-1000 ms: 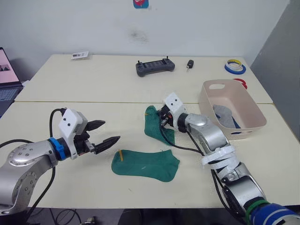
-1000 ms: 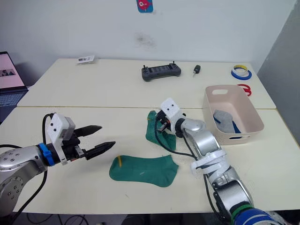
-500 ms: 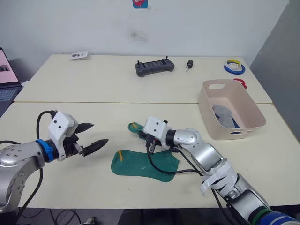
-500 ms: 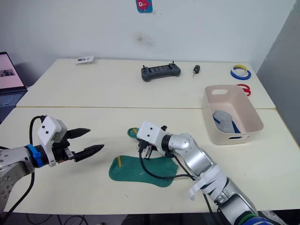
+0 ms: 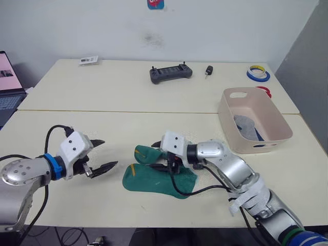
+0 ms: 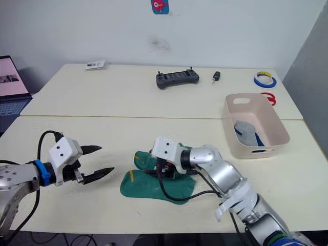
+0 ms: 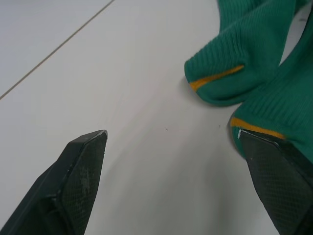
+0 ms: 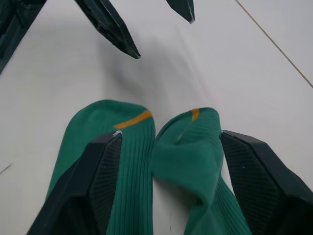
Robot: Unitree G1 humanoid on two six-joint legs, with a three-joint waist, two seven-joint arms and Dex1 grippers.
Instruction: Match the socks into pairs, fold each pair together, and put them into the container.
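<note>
Since a second ago the right gripper [image 5: 163, 163], fingers apart, has dragged one limp green sock [image 5: 148, 154] from near the container [image 5: 253, 120] to beside its flat mate [image 5: 154, 179], both best pinched at the yellow-striped ends, while the left gripper [image 5: 101, 156] waits spread.

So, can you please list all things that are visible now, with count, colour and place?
Soft green ankle socks with yellow stripe: two, green, front table, side by side.
Pale pink rectangular plastic tub: one, right side, holding grey and blue fabric.
Black handheld controller: one, far table.
Small dark key fob: one, beside controller.
Tape rolls: blue and yellow, with red-handled scissors, far right.
White card: one, far left.
Laptop: left edge.
Cream tables: two.
Left claw: open, near socks.
Right claw: open, over socks.
</note>
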